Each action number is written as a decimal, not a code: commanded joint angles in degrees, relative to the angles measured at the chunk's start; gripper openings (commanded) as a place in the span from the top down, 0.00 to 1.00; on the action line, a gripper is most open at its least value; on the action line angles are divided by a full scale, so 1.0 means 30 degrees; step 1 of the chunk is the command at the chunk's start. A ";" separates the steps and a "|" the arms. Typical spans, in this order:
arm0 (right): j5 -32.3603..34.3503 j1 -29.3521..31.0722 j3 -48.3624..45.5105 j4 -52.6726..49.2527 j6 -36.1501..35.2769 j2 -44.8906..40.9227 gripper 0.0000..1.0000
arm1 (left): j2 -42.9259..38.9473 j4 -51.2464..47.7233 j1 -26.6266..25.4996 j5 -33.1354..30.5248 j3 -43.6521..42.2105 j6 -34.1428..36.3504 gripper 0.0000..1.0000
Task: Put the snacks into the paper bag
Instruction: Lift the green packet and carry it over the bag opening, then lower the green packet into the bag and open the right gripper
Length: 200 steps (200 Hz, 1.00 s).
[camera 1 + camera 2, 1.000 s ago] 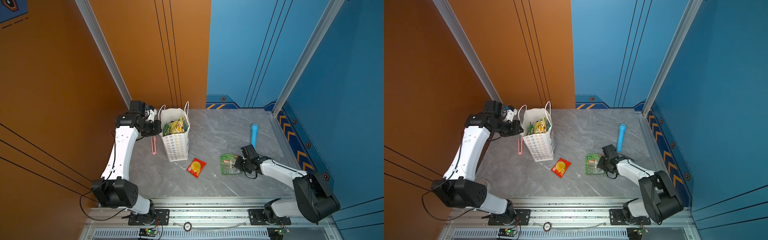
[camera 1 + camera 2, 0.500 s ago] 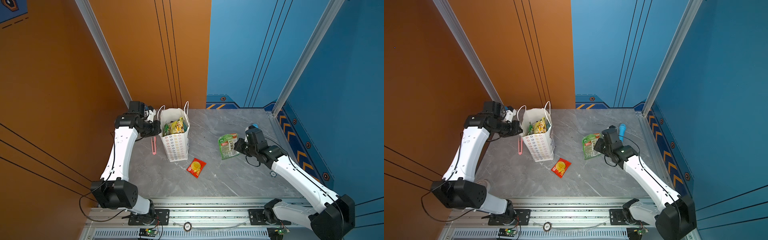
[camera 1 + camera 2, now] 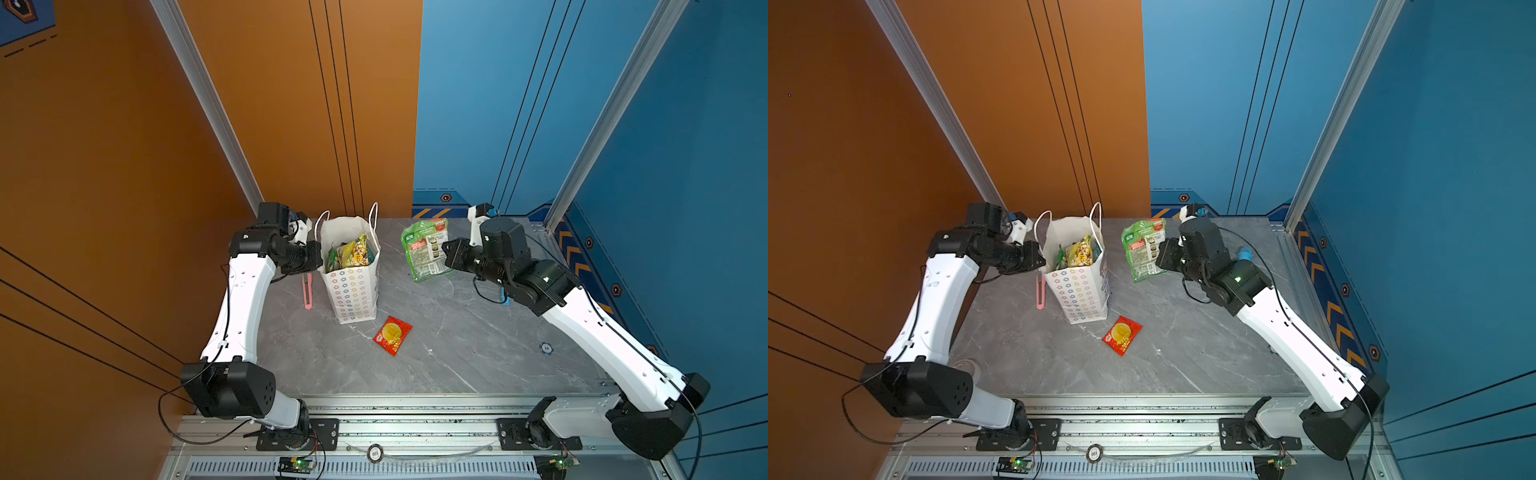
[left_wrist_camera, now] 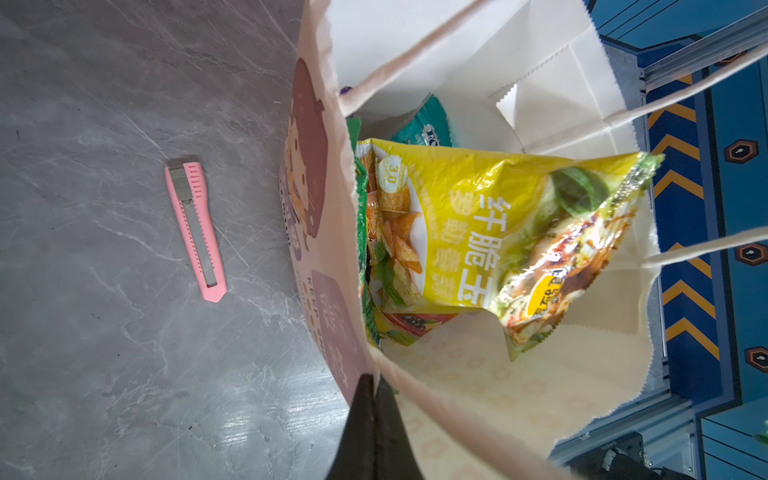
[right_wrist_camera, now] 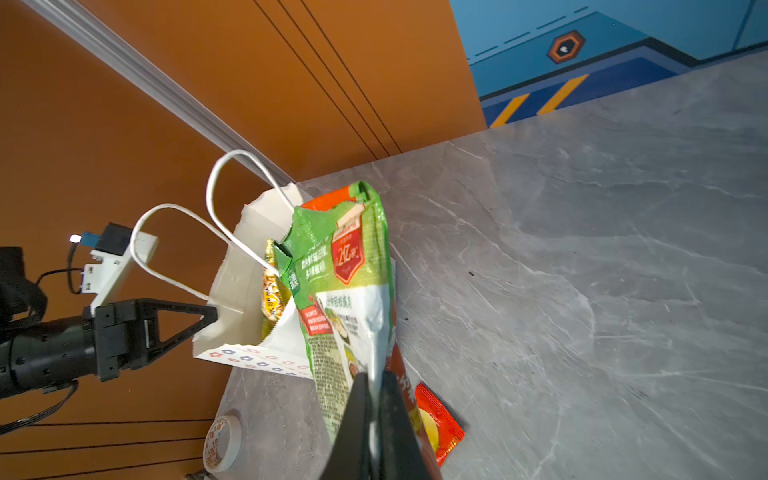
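**A robot test cell in a lab**

Two white-and-black robot arms (image 3: 245, 299) are bolted to an aluminium rail (image 3: 415, 428) along the 6 o'clock edge of a grey marble-look bench (image 3: 457, 365). A bare circuit board (image 3: 297, 464) with a green light sits below the rail. Orange panels (image 3: 124, 166) close the cell from 9 to 12 o'clock. Blue panels (image 3: 685, 166) with hazard chevrons (image 3: 570, 252) close it from 12 to 3, and aluminium posts (image 3: 208, 104) join them.

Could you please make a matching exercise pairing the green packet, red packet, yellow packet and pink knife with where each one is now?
Things: 1 green packet; 2 red packet; 3 yellow packet; 4 pink knife.
Places: A inside the paper bag; B flat on the table, in front of the bag's flower-grid side; C held off the table by the right gripper; D on the table beside the bag's cartoon-print face.
Pairs: 1-C; 2-B; 3-A; 4-D.
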 commanded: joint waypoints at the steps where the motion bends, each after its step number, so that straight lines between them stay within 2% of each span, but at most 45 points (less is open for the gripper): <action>1: 0.0317 0.0920 0.2215 -0.0104 -0.0995 0.1123 1.00 | -0.0886 0.0396 0.0137 0.0893 0.0010 -0.0068 1.00; 39: -0.0033 0.1893 0.5887 -0.0422 -0.1621 0.3463 1.00 | -0.0886 0.0384 0.0138 0.0891 0.0127 -0.0101 1.00; 118: 0.0813 0.3889 1.3734 -0.2782 -0.3104 0.9157 1.00 | -0.0831 0.0403 0.0117 0.0980 0.0125 -0.0061 1.00; 200: 0.1937 0.3540 1.4889 -0.2913 -0.3687 1.1663 1.00 | -0.0679 0.0409 0.0124 0.1125 0.0155 -0.0058 1.00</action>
